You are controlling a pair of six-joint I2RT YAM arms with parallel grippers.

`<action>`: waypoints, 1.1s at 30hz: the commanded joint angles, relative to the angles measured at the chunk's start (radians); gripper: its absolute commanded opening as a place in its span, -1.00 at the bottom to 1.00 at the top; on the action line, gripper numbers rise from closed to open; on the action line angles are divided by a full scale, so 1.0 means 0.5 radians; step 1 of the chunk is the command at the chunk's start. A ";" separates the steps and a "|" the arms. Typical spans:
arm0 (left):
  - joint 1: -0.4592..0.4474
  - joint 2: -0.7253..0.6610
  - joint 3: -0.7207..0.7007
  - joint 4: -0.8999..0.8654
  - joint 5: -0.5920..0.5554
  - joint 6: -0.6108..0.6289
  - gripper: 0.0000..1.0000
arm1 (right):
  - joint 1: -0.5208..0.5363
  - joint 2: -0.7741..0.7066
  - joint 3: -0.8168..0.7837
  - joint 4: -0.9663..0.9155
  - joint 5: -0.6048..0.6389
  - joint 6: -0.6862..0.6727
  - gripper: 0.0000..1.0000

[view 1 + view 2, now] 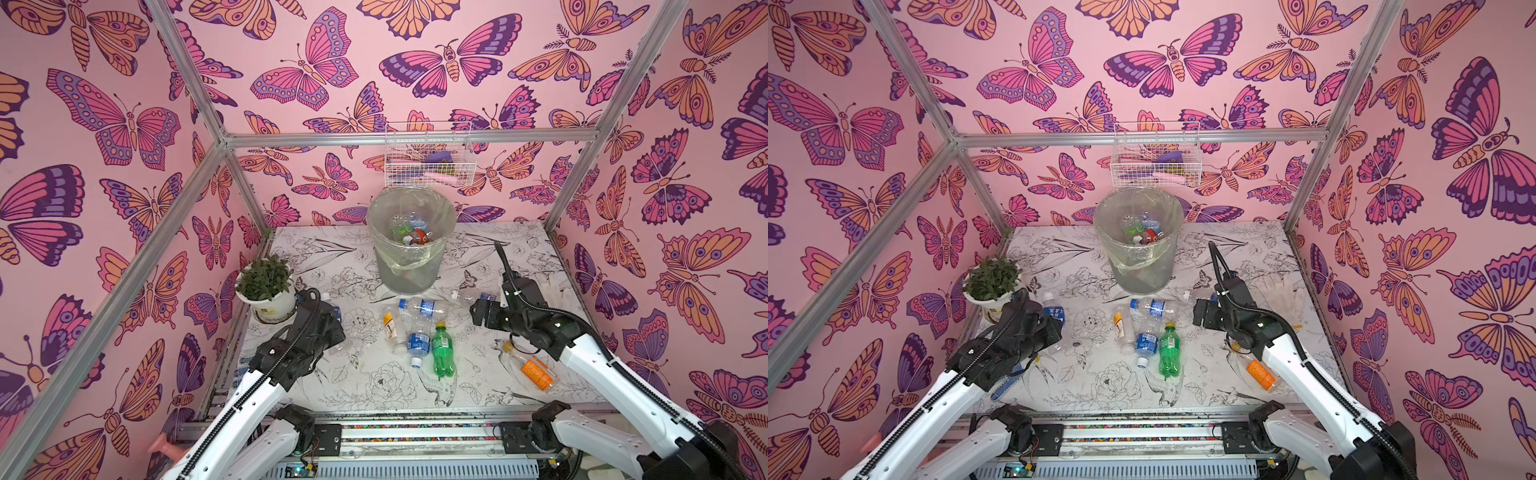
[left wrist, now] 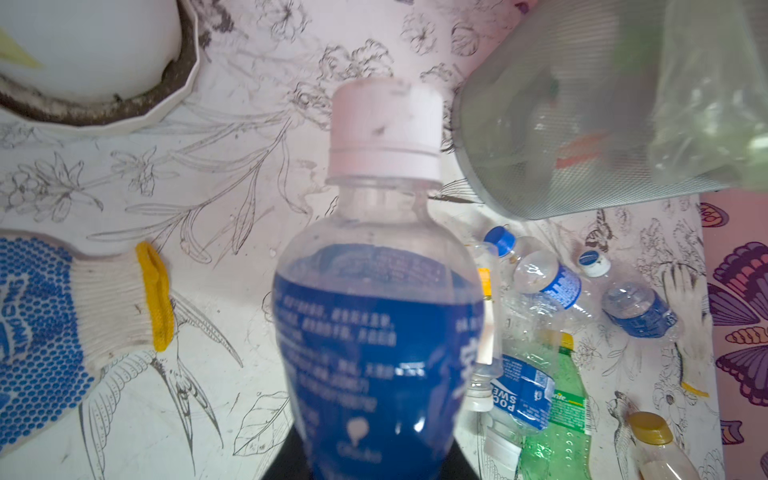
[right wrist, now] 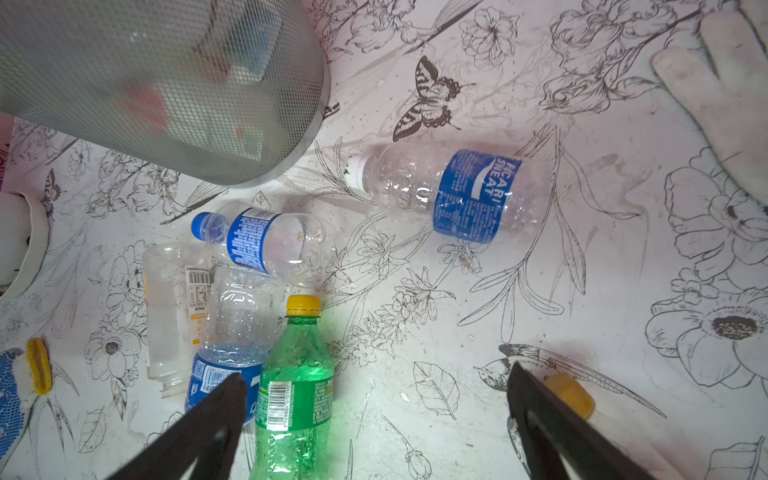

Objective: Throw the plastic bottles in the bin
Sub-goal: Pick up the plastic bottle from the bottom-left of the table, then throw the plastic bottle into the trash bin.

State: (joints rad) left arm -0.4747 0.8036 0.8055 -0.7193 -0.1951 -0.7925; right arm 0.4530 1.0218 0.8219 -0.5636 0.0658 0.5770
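The flower-printed bench [image 1: 374, 386] carries everything. Toward its back stands the bin [image 1: 405, 270], upright and lined with a thin bag, with several plastic bottles [image 1: 409, 232] already lying inside it. At the bench's left edge sits a white flowerpot [image 1: 270, 305] with a green plant. Just beside the pot, the left claw [image 1: 1047, 326] is clamped tight around the body of a white-capped bottle [image 2: 382, 291] with a dark blue label, its cap pointing toward the back of the bench. The right claw [image 3: 374, 382] hangs over the bench with its fingers spread wide and nothing between them, near a lone bottle [image 3: 457, 195] lying on its side just in front of the bin. Between the two arms lies a heap of clear bottles [image 1: 419, 343], and a green bottle [image 1: 442, 349] with a yellow cap touches it. An orange-labelled bottle [image 1: 536, 372] lies beside the right arm. A blue-dotted glove [image 2: 41, 332] lies flat on the bench near the pot.
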 commanded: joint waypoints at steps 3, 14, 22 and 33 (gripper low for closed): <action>-0.167 0.042 0.224 -0.058 -0.274 0.151 -1.00 | -0.013 -0.019 -0.117 0.096 -0.089 0.113 0.98; -0.537 0.243 0.687 0.013 -0.652 0.490 -1.00 | -0.012 0.009 -0.262 0.187 -0.228 0.211 1.00; -0.643 0.341 0.876 0.414 -0.623 0.940 -1.00 | -0.010 0.043 -0.330 0.263 -0.314 0.270 0.98; -0.693 0.566 1.278 0.605 -0.601 1.337 -1.00 | -0.001 0.053 -0.414 0.340 -0.372 0.319 0.96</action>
State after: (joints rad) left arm -0.8146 1.0775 1.4078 -0.4885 -0.4896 -0.2104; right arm 0.4530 1.0416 0.6281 -0.4210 -0.1051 0.7124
